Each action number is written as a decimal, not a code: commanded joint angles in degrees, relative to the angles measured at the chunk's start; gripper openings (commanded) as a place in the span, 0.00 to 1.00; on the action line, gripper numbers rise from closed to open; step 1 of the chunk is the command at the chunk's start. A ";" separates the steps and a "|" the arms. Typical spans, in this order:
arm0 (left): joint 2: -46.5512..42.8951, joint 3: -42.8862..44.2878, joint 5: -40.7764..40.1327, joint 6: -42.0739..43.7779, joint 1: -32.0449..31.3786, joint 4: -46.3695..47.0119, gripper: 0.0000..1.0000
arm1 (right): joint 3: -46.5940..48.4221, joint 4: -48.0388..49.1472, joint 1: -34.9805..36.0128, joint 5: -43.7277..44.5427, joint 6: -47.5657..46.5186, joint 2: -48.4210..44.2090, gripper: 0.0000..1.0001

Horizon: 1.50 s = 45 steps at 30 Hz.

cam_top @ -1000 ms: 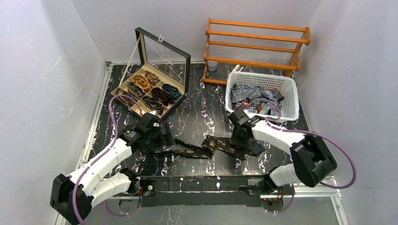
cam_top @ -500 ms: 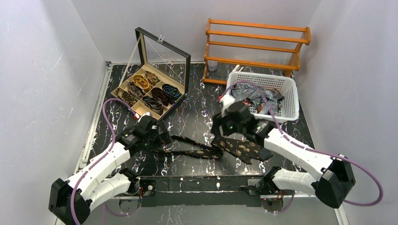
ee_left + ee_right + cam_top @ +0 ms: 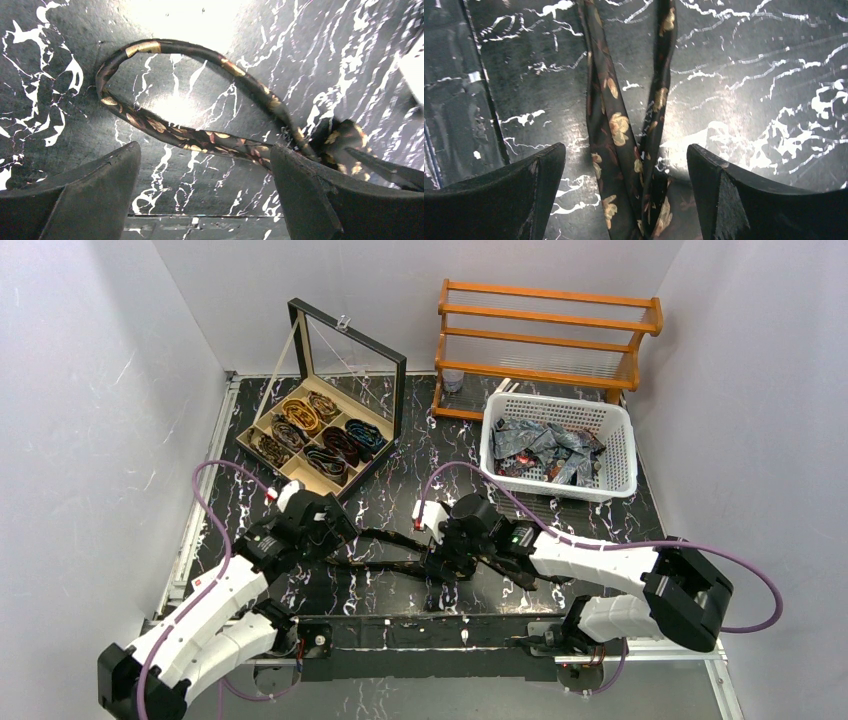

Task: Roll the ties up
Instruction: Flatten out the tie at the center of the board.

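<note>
Top external view: my dark gold-flowered fabric necktie (image 3: 395, 566) lies doubled and unrolled mid-frame between left gripper (image 3: 338, 530) and right gripper (image 3: 440, 560), both gaping wide, empty. Coiled ties (image 3: 340, 445) fill the wooden box (image 3: 268, 408) upper left; loose ties (image 3: 545, 445) wait in the white plastic basket (image 3: 545, 487) upper right.

Top view looks down from behind; both close, downward wrist views share the tie (image 3: 200, 139)
</note>
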 commanded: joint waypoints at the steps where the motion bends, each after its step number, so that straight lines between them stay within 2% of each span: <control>1: -0.27 0.21 -3.85 -3.03 -0.03 -3.06 0.98 | 1.03 4.68 0.16 -4.20 -3.13 2.75 0.99; 7: -0.61 1.20 -5.29 -3.01 -0.03 -6.11 0.98 | 2.74 5.44 0.18 -5.71 -3.55 7.74 0.99; 11: -2.18 0.89 -5.86 -3.25 -0.03 -8.27 0.98 | 2.09 10.14 0.25 -3.62 0.15 9.57 0.99; 17: -4.16 0.85 -6.75 -4.08 -0.03 -9.28 0.98 | 3.13 11.71 0.42 -4.60 -1.11 15.24 0.99; 22: -4.41 1.90 -8.38 -3.90 -0.04 -11.41 0.98 | 4.40 11.28 1.09 -0.19 -2.29 19.56 0.97; 23: -4.46 2.05 -8.65 -3.89 -0.03 -11.76 0.98 | 4.36 11.63 1.18 0.46 -2.30 19.59 0.92; 26: -4.67 1.84 -9.15 -3.82 -0.03 -11.91 0.98 | 4.49 11.44 1.17 0.82 -1.96 19.36 0.56; 28: -4.75 1.60 -9.40 -3.81 -0.03 -11.84 0.98 | 4.60 10.59 1.23 -1.15 -1.57 18.74 0.36; 29: -4.78 1.54 -9.51 -3.82 -0.03 -11.67 0.98 | 4.74 10.19 1.30 -2.45 -1.33 18.39 0.23; 30: -4.67 1.50 -9.52 -3.74 -0.03 -11.41 0.98 | 5.13 9.30 1.28 -4.07 -0.85 18.04 0.11; 31: -4.56 1.46 -9.52 -3.53 -0.03 -11.11 0.98 | 5.97 7.49 1.20 -5.87 -0.18 17.76 0.04; 32: -4.45 1.52 -9.46 -3.34 -0.03 -10.96 0.98 | 7.69 5.30 1.00 -8.22 0.65 17.46 0.03; 34: -4.04 1.98 -9.39 -2.54 -0.03 -11.06 0.98 | 11.09 0.70 -0.68 -15.58 4.42 17.15 0.02; 39: -3.85 4.29 -10.22 -1.95 -0.03 -13.09 0.98 | 20.00 -11.85 -10.40 -52.87 15.71 20.92 0.01; 41: -4.44 5.73 -10.61 -1.75 -0.03 -13.54 0.98 | 24.25 -18.56 -10.54 -58.66 17.68 25.13 0.01; 43: -5.16 6.90 -10.64 -0.92 -0.03 -13.01 0.98 | 30.24 -29.94 -10.24 -65.09 12.92 30.62 0.01; 45: -5.48 7.60 -9.54 0.53 -0.03 -12.03 0.98 | 36.14 -38.53 -10.03 -65.13 7.94 35.36 0.01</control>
